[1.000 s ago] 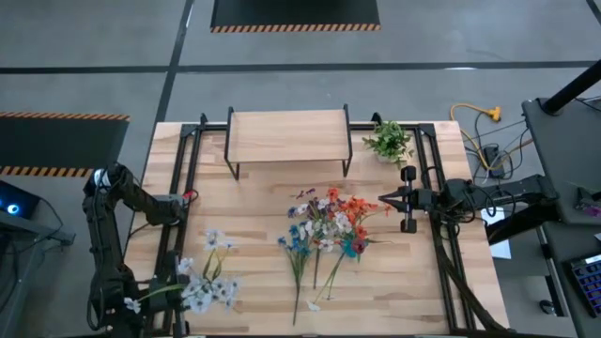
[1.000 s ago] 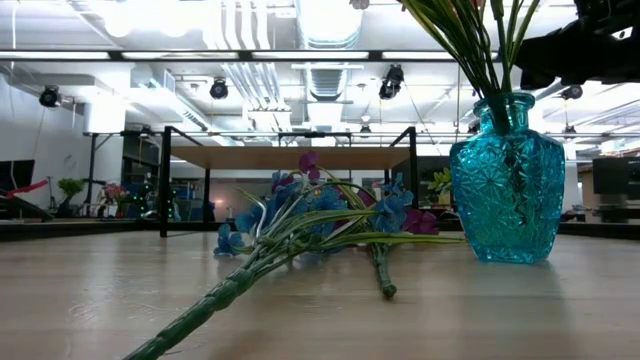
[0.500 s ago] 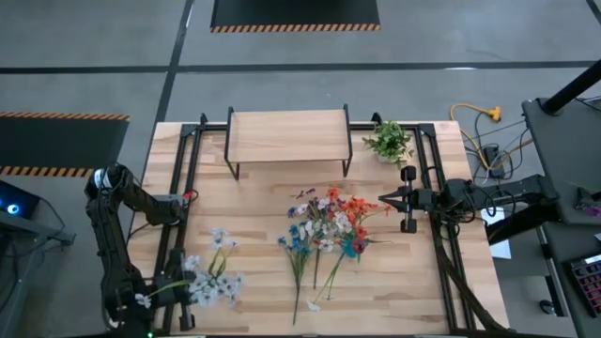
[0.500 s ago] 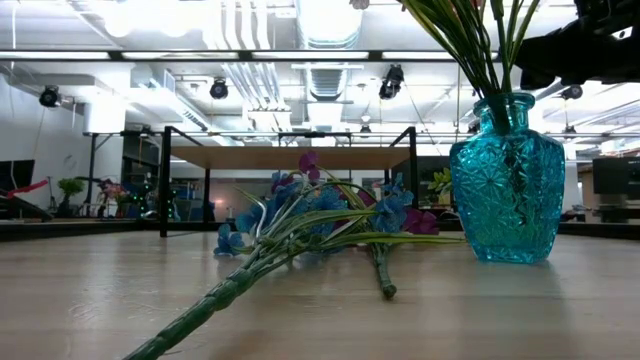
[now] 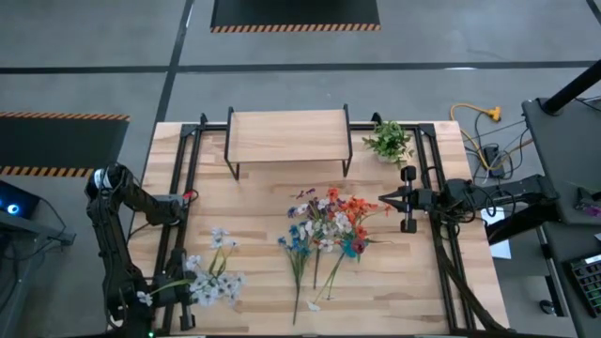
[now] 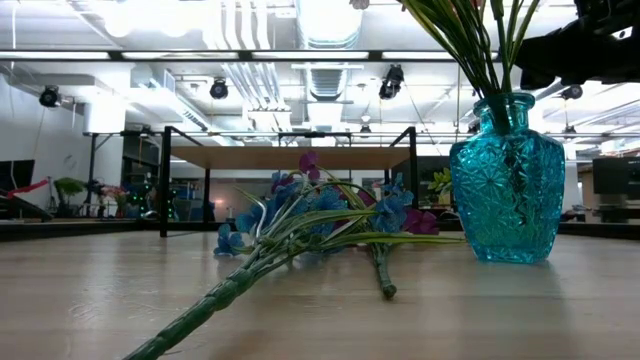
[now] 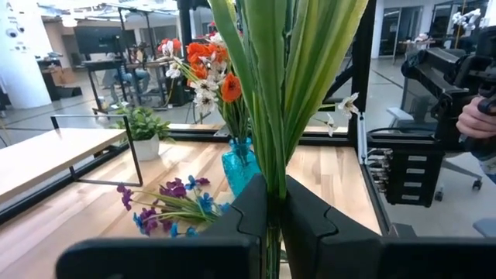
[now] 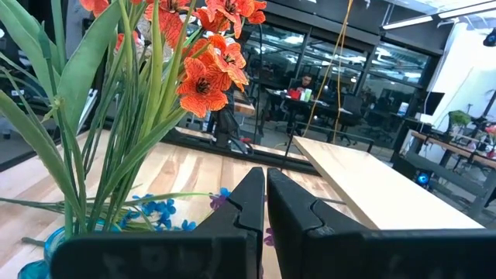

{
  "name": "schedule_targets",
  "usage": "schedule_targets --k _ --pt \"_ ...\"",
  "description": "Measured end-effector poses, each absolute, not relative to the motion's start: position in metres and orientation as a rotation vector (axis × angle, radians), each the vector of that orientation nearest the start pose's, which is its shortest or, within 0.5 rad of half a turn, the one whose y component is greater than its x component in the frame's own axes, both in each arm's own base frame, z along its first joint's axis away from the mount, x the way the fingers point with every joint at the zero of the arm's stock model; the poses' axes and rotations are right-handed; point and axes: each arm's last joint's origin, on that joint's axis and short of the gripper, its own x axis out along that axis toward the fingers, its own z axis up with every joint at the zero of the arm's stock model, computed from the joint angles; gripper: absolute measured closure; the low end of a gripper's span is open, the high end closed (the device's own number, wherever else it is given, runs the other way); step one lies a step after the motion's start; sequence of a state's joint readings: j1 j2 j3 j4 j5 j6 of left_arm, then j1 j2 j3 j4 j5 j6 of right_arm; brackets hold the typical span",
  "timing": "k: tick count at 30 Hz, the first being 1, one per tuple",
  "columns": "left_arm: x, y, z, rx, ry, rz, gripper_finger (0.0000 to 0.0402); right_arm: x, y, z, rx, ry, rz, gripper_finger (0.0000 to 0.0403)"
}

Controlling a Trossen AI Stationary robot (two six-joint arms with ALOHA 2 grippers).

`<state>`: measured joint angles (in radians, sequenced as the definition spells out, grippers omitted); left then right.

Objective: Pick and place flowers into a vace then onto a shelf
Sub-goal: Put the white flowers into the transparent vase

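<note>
My left gripper (image 5: 172, 287) hovers at the table's near left corner, shut on a bunch of white flowers (image 5: 212, 280) with green stems (image 7: 273, 116). A teal vase (image 6: 507, 190) stands mid-table on its base, with orange-red and white flowers (image 5: 336, 212) standing in it. Blue and purple flowers (image 6: 300, 222) lie flat on the table beside the vase. The shelf (image 5: 289, 136) stands at the far edge. My right gripper (image 5: 383, 199) is shut and holds nothing, level at the table's right side, just right of the vase's blooms. My left gripper pinches the bunch's green stems (image 7: 271, 203) between its two fingers, several stems together. The fingers reach level from the table's left, crosswise to the upright stems. The bunch sticks up above the fingers, its white blooms (image 7: 346, 104) at the free end.
A bushy green plant (image 5: 388, 141) stands at the far right, beside the shelf. Black frame rails (image 5: 441, 235) run along the table's left and right sides. In the left wrist view a person's hand (image 7: 477, 120) shows beyond the table's right edge.
My left gripper has sunk a little with the white bunch, still shut on the stems. In the high view the blooms have drawn slightly toward the table's right. The vase, the loose flowers and my right gripper have kept still.
</note>
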<state>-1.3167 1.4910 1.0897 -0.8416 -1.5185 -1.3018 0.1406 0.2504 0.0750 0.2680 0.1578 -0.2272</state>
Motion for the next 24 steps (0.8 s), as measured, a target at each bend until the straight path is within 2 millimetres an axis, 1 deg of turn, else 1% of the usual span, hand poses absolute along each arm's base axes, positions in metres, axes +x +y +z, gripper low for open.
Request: schedule_targets --k 6,9,15,24 --pt "0.096 -0.254 0.26 -0.07 0.049 0.236 0.0395 0.111 0.011 0.194 -0.213 -0.089 -0.027 0.0394" --pt "0.096 -0.253 0.256 -0.061 0.056 0.235 0.0395 0.111 0.011 0.194 -0.213 -0.089 -0.027 0.0394" --pt "0.094 -0.248 0.237 -0.041 0.059 0.235 0.0395 0.111 0.011 0.194 -0.213 -0.089 -0.027 0.0394" --pt "0.091 -0.239 0.203 -0.07 0.055 0.23 0.0395 0.111 0.011 0.194 -0.213 -0.089 -0.027 0.0394"
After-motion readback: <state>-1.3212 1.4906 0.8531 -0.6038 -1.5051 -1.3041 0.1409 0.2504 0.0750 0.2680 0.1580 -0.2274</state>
